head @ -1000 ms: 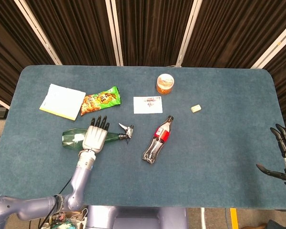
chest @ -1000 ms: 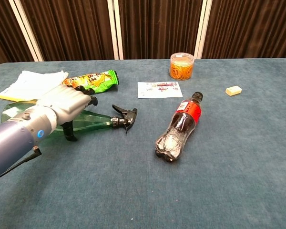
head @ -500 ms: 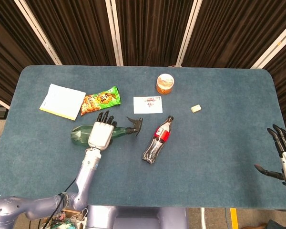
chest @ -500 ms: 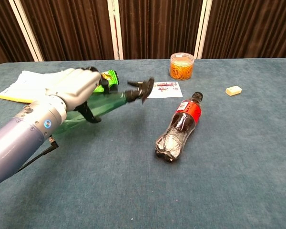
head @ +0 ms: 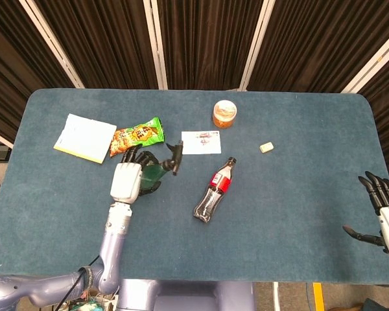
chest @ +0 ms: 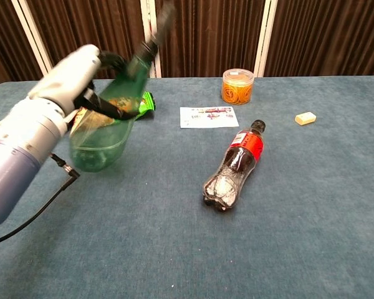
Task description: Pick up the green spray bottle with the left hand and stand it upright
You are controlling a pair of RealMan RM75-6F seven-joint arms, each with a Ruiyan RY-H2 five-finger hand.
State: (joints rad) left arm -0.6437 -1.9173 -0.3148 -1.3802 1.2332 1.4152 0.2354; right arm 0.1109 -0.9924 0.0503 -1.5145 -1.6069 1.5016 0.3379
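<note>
Left hand (chest: 71,73) raised off the table, fingers (head: 137,155) wrapped around green spray bottle (chest: 109,124), bottle tilted nozzle-up

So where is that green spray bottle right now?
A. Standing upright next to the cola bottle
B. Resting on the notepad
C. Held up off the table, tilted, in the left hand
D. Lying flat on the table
C: the left hand grips the spray bottle in the air, its nozzle pointing up and its base clear of the table.

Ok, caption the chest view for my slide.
Left robot hand holds the green spray bottle tilted above the table, nozzle up.
</note>
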